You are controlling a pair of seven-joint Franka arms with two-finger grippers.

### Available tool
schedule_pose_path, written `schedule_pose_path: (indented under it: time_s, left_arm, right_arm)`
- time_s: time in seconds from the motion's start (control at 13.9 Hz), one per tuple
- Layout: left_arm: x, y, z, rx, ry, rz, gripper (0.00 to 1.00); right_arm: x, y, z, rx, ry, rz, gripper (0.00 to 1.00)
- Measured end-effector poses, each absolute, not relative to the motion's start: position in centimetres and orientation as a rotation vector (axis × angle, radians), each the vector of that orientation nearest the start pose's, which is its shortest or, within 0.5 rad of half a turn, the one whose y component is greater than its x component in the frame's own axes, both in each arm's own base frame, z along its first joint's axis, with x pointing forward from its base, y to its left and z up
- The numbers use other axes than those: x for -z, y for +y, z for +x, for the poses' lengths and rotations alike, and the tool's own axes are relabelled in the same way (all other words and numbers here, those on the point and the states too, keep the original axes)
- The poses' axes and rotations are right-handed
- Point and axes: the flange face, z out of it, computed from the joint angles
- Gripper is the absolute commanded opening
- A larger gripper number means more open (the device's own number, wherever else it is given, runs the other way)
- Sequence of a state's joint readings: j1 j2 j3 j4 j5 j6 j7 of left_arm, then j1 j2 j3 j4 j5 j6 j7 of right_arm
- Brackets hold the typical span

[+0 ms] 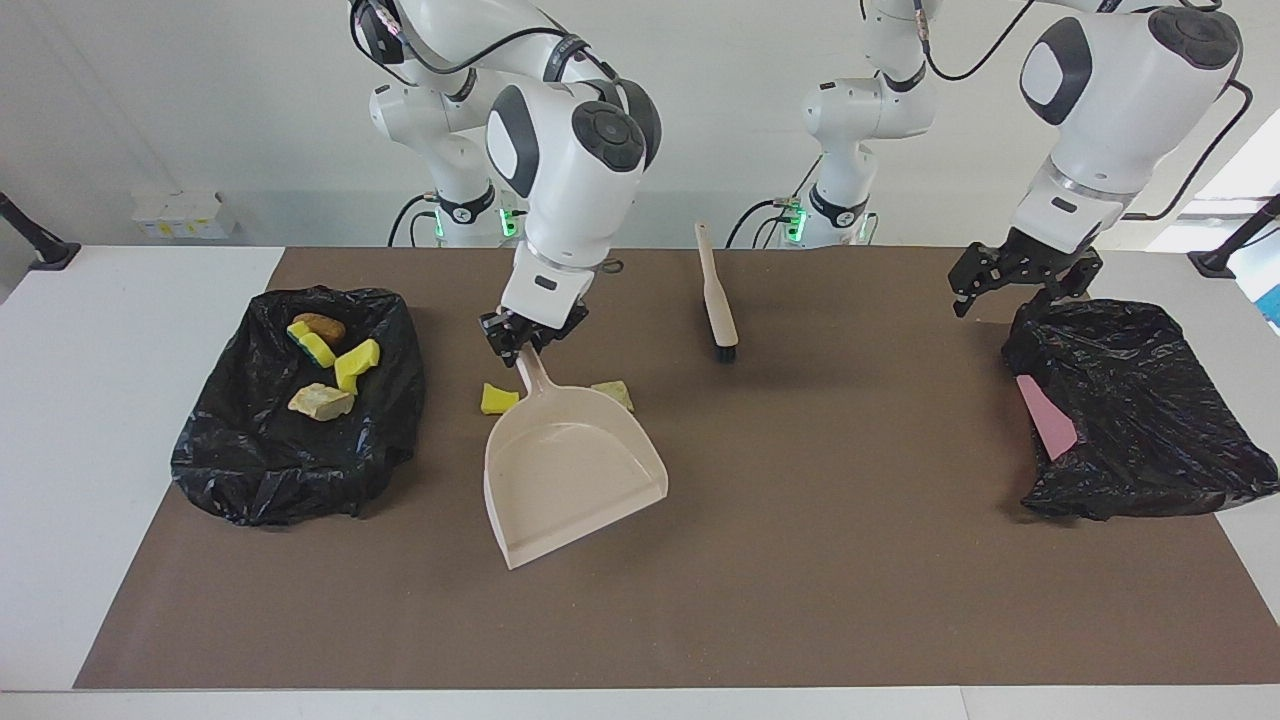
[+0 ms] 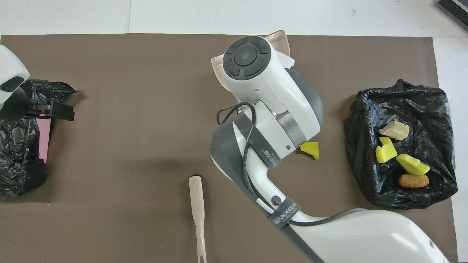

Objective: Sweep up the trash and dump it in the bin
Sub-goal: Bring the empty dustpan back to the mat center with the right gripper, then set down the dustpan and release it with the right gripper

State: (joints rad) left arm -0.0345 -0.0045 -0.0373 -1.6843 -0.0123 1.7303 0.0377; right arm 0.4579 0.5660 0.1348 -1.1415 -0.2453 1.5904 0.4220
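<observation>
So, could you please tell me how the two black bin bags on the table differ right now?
The bag at the right arm's end holds four scraps: yellow sponge pieces and tan lumps. The bag at the left arm's end shows only a pink flat piece at its edge. The left claw hangs open over that second bag; nothing hangs over the first. Both are crumpled black plastic lying on the brown mat.

beige dustpan (image 1: 570,470); yellow sponge chunk (image 1: 498,399); black bin bag (image 1: 290,470); brown mat (image 1: 800,560); pink flat piece (image 1: 1046,417).
</observation>
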Motion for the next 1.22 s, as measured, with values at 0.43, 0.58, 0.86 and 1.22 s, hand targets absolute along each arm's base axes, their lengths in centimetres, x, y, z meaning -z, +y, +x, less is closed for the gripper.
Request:
schedule_pose_path:
  time_s: [0.43, 0.58, 0.86, 1.22]
  left_arm:
    - [-58.7, -4.2, 56.4, 0.079, 0.170, -3.149, 1.00]
    - [-58.7, -4.2, 56.4, 0.079, 0.170, -3.149, 1.00]
    - [-58.7, -4.2, 56.4, 0.079, 0.170, -3.149, 1.00]
    - [-58.7, -4.2, 56.4, 0.079, 0.171, -3.149, 1.00]
  right_arm:
    - [-40.6, 43.9, 60.8, 0.034, 0.056, -3.185, 0.00]
    - [-38.9, 46.2, 59.9, 0.016, 0.071, -3.144, 0.00]
    - [-37.6, 49.2, 58.2, 0.005, 0.044, -3.115, 0.00]
    - [-35.9, 49.5, 58.0, -0.053, 0.056, -3.109, 0.00]
